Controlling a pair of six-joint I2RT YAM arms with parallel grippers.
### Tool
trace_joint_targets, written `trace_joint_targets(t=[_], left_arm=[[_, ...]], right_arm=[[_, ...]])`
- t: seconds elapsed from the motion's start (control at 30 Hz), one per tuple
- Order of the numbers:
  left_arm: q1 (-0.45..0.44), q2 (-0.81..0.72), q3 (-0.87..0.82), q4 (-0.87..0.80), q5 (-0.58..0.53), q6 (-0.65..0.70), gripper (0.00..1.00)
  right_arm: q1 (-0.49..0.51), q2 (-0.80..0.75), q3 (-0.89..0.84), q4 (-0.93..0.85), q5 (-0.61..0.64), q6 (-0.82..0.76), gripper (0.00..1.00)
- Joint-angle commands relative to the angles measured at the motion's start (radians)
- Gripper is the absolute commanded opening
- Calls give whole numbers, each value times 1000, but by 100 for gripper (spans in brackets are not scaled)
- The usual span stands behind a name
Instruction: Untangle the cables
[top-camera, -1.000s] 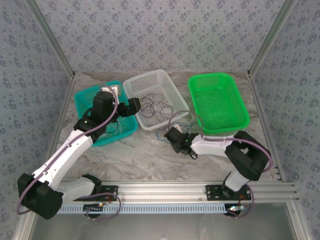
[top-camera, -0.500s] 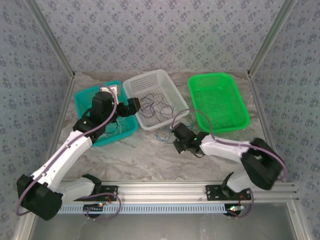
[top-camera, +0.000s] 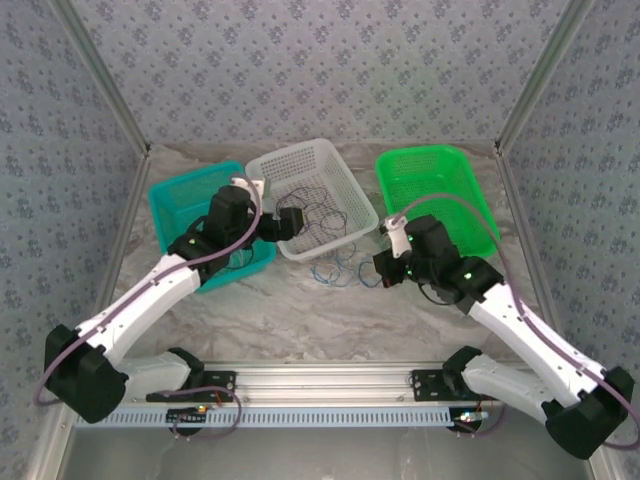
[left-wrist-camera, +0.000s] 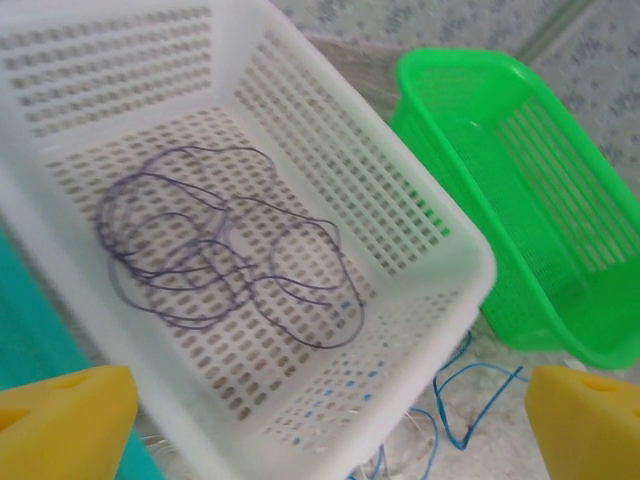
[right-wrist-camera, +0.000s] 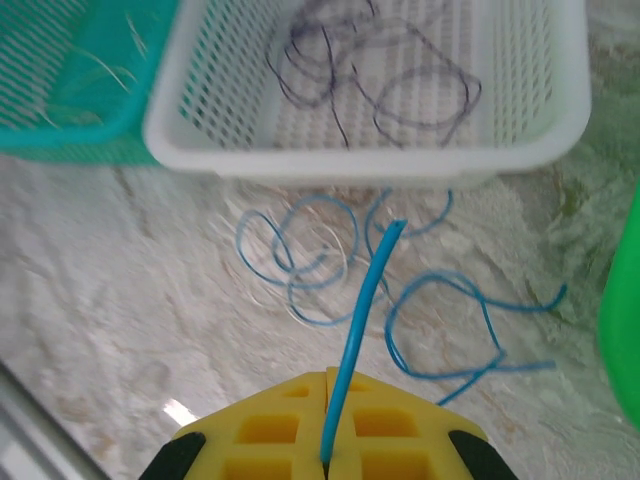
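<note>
The right gripper (right-wrist-camera: 327, 388) is clenched on a blue cable (right-wrist-camera: 366, 290). A short straight piece of it stands out from between the yellow pads (right-wrist-camera: 268, 428) and points far, toward the white basket (right-wrist-camera: 370, 160). More blue cable lies in loose loops on the table (right-wrist-camera: 120, 300), just near of the basket's near wall and beyond the gripper. I cannot tell if these loops join the held piece. The green basket (top-camera: 440, 200) is just right of this gripper.

The left gripper (top-camera: 287, 222) is released and its yellow fingers (left-wrist-camera: 60, 420) stand wide apart. It hangs over the near left corner of the white basket. The dark cable (left-wrist-camera: 200, 250) lies coiled on the basket floor, below and beyond the fingers, and they do not touch it.

A pale cable (right-wrist-camera: 100, 62) lies inside the teal basket (right-wrist-camera: 70, 145), which is left of the white one and well apart from the right gripper.
</note>
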Motion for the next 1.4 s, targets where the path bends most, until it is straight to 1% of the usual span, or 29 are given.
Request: trace_joint_targets(t=[0.0,0.2,0.37,0.53,0.7,0.87,1.03,1.13,1.23,1.27,1.3,1.37], left_arm=[[-57,35,58,105,96,83,99],[-144,94,73,189,240,180,99],[-181,123,74,273,310,212,99],[-213,158,101,318,318,224,99],[-218,178,127,279,276,216,99],[-217,140,86,264,223,216,100],[-217,88,43,239,167,223,100],[-217,63,26,220,139,223,99],[-217,39,7,205,113,223,100],[-217,30,-2,203,104,223,100],[-217,23,-10,203,95,221,100],[-218,14,-22,202,81,220,100]], right_arm=[[-47,-22,114,-36,-143,24,3],[-94,2,295,-65,-220,74,4],[-128,11,391,-50,-259,132,4],[-135,26,472,-38,-262,155,4],[-165,48,530,-146,-131,82,4],[-243,56,484,-141,-55,15,3],[-391,124,382,-74,-54,-38,3],[-485,187,288,33,-44,-63,2],[-544,237,156,155,-34,-107,1],[-558,254,119,198,-30,-120,4],[-571,273,93,228,-27,-122,15],[-589,314,78,243,-25,-129,27]])
